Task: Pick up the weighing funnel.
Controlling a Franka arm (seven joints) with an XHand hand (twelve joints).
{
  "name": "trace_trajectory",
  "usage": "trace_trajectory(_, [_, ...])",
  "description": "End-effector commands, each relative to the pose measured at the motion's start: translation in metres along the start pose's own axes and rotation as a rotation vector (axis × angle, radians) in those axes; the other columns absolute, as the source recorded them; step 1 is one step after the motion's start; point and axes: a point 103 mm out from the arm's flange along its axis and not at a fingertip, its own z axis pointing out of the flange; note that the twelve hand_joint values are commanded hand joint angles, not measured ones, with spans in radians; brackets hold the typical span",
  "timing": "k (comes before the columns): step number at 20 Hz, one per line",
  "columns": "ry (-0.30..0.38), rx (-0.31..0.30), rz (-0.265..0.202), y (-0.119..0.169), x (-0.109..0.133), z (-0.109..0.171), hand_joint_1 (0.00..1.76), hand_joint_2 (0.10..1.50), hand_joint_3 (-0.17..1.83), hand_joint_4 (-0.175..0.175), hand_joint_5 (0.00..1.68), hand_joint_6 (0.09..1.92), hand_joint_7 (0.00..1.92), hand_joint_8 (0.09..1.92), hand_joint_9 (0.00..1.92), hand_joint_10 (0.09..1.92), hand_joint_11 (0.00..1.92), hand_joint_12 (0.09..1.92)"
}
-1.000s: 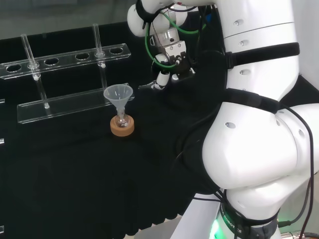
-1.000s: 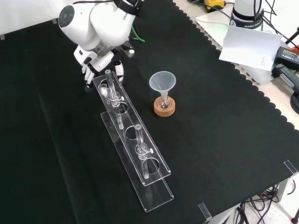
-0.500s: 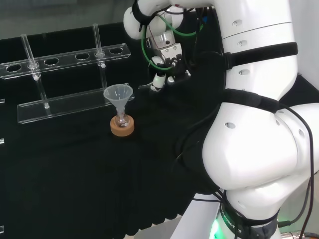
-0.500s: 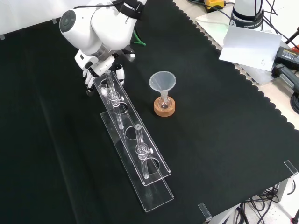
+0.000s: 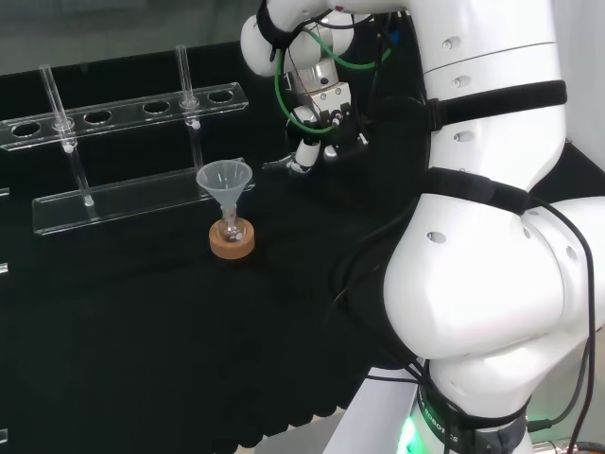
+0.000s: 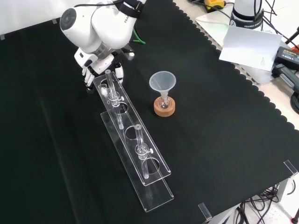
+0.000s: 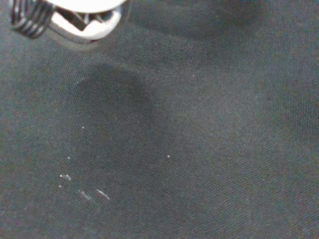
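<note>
A small clear piece, apparently the weighing funnel [image 5: 276,164], lies on the black cloth just past the rack's near end in the head view. My hand [image 5: 319,128] hangs just to its right, and its fingers [image 5: 304,154] point down at the cloth, relaxed, with nothing between them. In the front view the hand [image 6: 100,64] sits under the arm's white link at the far end of the rack, fingers [image 6: 88,77] down. The wrist view has dark cloth and a blurred white part of the hand [image 7: 82,22].
A clear test tube rack [image 5: 123,106] [image 6: 135,154] on two clear rods stands close beside the hand. The big funnel [image 5: 224,179] [image 6: 162,81] stands in a small flask on a cork ring [image 5: 232,244] [image 6: 165,109]. The arm's white links [image 5: 482,236] fill the head view's right.
In the head view the hand dipped left towards the clear piece, then came back a little up and right. The clear piece has stayed on the cloth.
</note>
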Motion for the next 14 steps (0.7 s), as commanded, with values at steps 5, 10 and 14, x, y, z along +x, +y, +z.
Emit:
trace_trajectory(5, [-0.004,-0.014,0.008,0.003,-0.004,0.003,0.92,0.6,0.53,0.014,0.64,0.59,0.42,0.66,0.74,0.5,0.53,1.23])
trace_trajectory(10, [0.009,-0.015,0.002,0.004,-0.011,0.005,0.92,0.61,0.53,0.014,0.64,0.62,0.42,0.66,0.74,0.5,0.54,1.23])
trace_trajectory(14, [0.002,-0.015,0.007,0.005,-0.004,0.005,0.92,0.61,0.53,0.016,0.65,0.62,0.42,0.66,0.74,0.5,0.54,1.23])
